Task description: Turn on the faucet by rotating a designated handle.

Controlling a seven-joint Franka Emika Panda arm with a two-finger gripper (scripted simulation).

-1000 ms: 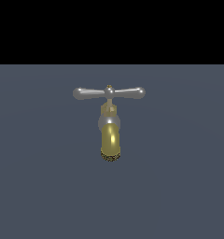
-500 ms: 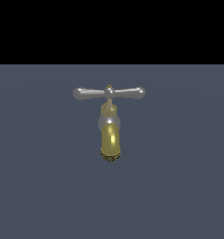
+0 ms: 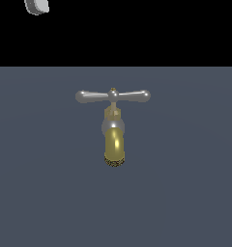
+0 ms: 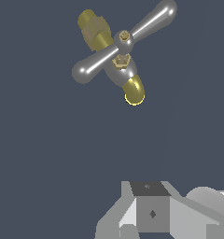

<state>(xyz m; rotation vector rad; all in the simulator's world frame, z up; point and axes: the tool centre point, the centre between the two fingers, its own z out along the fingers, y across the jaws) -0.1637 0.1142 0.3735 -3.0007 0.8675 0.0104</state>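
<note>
The faucet (image 3: 114, 144) stands in the middle of the exterior view, its golden-brass spout ending in a speckled dark rim. Its handle (image 3: 113, 96), a silver crossbar with bulbous ends and a small brass knob, lies level across the top. In the wrist view the handle (image 4: 124, 41) runs diagonally over the faucet's body, seen from above. Grey blocks of my gripper (image 4: 151, 210) fill one edge of the wrist view, far from the handle and touching nothing. Whether its jaws are open or shut does not show.
A dark blue-grey floor (image 3: 185, 193) spreads around the faucet, with black background behind it. A grey rounded part of my arm (image 3: 36, 6) pokes in at the exterior view's top left, high above the faucet.
A grey part of my arm has entered the exterior view at its top left. The faucet and handle have not moved.
</note>
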